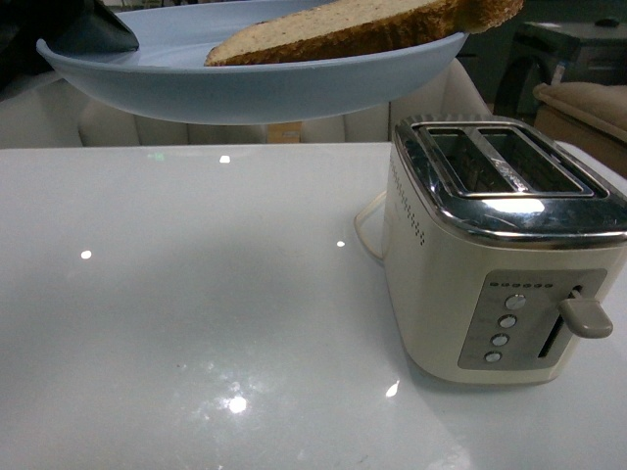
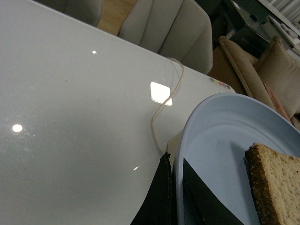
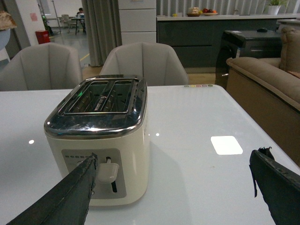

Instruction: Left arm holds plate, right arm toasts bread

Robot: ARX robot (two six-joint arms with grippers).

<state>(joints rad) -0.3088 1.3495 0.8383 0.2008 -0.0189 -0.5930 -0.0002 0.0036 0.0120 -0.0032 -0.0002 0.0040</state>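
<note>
The pale blue plate [image 1: 245,93] hangs in the air above the table's far side, with the bread [image 1: 362,29] lying flat on it. My left gripper [image 1: 103,31] shows as a dark tip at the plate's left rim. In the left wrist view that gripper [image 2: 174,161] is shut on the plate [image 2: 220,136], one finger under the rim and one over it, and the bread [image 2: 276,187] lies close by. My right gripper [image 3: 176,154] stands open and empty, well above the table, facing the toaster's lever [image 3: 108,169]. It holds nothing.
A cream and chrome toaster [image 1: 500,255] stands on the white table [image 1: 196,323] at the right, both slots empty, its lever [image 1: 585,318] up. Its cord [image 2: 161,112] trails behind it. Grey chairs [image 3: 145,61] line the far edge, and a sofa [image 3: 262,79] stands to the right.
</note>
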